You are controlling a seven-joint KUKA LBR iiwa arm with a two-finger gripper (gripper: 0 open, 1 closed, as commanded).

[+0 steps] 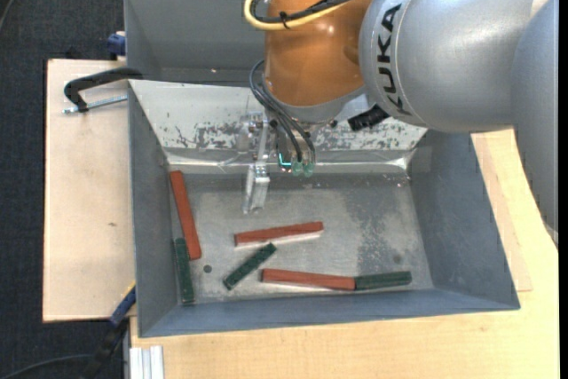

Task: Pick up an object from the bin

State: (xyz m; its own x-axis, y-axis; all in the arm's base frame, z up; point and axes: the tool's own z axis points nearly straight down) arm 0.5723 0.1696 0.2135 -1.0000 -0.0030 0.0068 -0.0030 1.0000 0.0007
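At mid-floor of the grey metal bin (461,217), a flat red-brown stick with a white end (278,233) is noted. It is judged light and stiff, best pinched across its width at mid-length. Its long axis runs left-right, white end rightward. Beyond, the gripper (259,195) hovers; its closure cannot be determined.

You had six slim sticks lying flat on the floor of the bin (461,217). A red stick (185,213) ran along the left wall, with a dark green stick (183,271) beside its near end. Mid-floor lay a red stick with a pale right end (278,233). A short green stick (248,266) slanted just in front of it. Along the front, a long red stick (308,280) lay end to end with a green stick at the right (383,280).
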